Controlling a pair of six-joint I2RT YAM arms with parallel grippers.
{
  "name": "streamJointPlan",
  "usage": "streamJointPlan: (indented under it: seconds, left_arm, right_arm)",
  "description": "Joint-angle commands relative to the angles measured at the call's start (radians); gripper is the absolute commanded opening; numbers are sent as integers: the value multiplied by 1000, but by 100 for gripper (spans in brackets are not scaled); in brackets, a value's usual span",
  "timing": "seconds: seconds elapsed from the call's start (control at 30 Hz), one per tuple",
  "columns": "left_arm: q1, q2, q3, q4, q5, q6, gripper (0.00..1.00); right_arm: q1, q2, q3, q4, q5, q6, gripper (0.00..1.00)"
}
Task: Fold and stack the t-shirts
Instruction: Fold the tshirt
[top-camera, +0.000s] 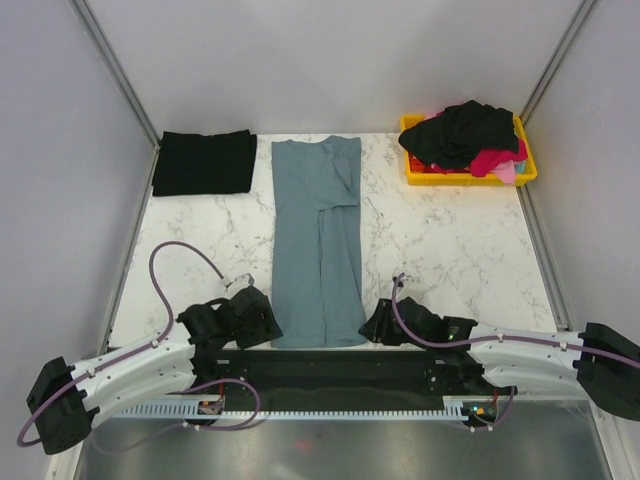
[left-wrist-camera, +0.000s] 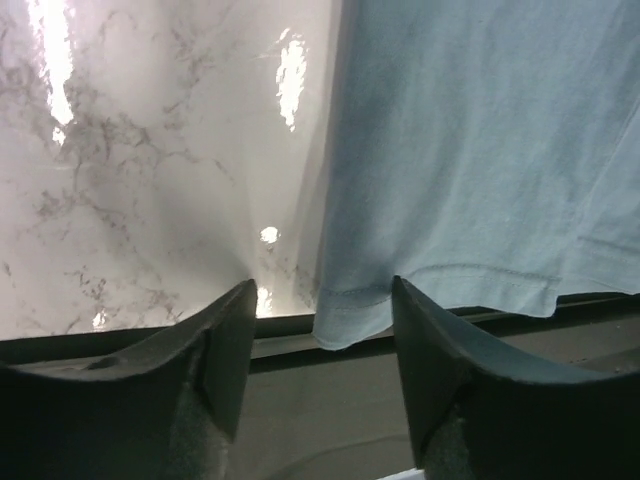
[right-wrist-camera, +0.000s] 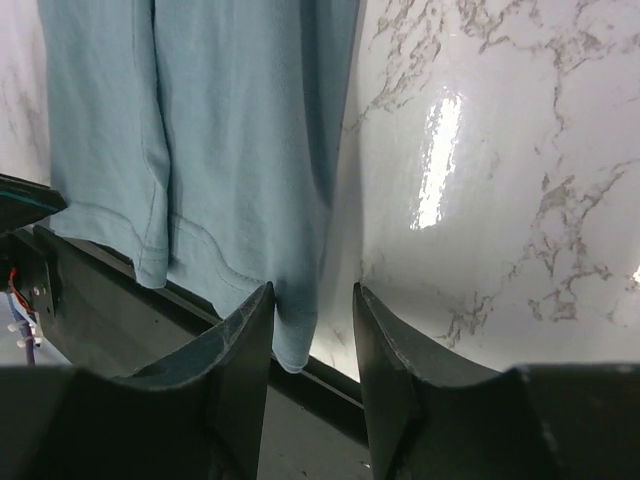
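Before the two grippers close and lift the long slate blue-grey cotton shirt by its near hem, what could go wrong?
1. Only a narrow corner of the slate blue-grey cotton shirt lies between the open jaws of the right gripper, so the grip may slip.
2. The shirt is folded lengthwise in layers; the left gripper, open at the other hem corner, might catch one layer only and undo the fold.

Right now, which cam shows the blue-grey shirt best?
Top external: it alone shows the whole blue-grey shirt, folded lengthwise, from collar end to hem. Left wrist shows only the near left hem corner; right wrist shows only the near hem.
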Motion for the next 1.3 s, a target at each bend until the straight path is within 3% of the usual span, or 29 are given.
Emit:
streamJointPlan:
  seconds: [0.0, 0.1, 0.2, 0.23, 0.27, 0.3, 0.33, 0.4, 0.5, 0.67, 0.9, 1.03, 1.27]
  left_arm:
    - [2, 21, -5, 82, -14, -16, 62]
    - [2, 59, 2, 109, -9, -13, 42]
    - [2, 122, -4, 174, 23, -14, 35]
    - [2, 134, -7, 187, 29, -14, 29]
    - [2, 162, -8, 207, 32, -19, 22]
    - [0, 173, -10, 215, 41, -23, 2]
    - [0, 177, -4, 217, 45, -23, 2]
    - [-9, 168, 2, 203, 49, -27, 2]
    - [-39, 110, 64, 38, 19, -81, 2]
    - [-53, 56, 298, -190, -66, -80, 2]
    - [-32, 193, 595, -294, -181, 33, 2]
    - [92, 280, 740, -306, -199, 145, 2]
    - [359, 565, 922, -175, -15, 430, 2]
  right_arm:
    - [5, 14, -34, 65, 14, 18, 45]
    - [6, 24, -42, 95, 11, 12, 41]
    - [6, 46, -47, 138, 7, 4, 37]
    - [6, 52, -47, 144, 8, 1, 29]
    - [5, 57, -47, 149, 8, -4, 26]
    - [5, 64, -45, 152, 10, -8, 21]
    - [5, 66, -44, 151, 10, -13, 8]
    - [5, 46, -28, 108, 17, -20, 0]
    - [6, -14, 21, -2, 28, -37, 0]
    - [5, -86, 220, -226, 91, -89, 0]
    - [-62, 96, 519, -359, 157, -232, 0]
    - [-217, 199, 630, -356, 82, -342, 0]
    - [-404, 441, 857, -328, -32, -514, 0]
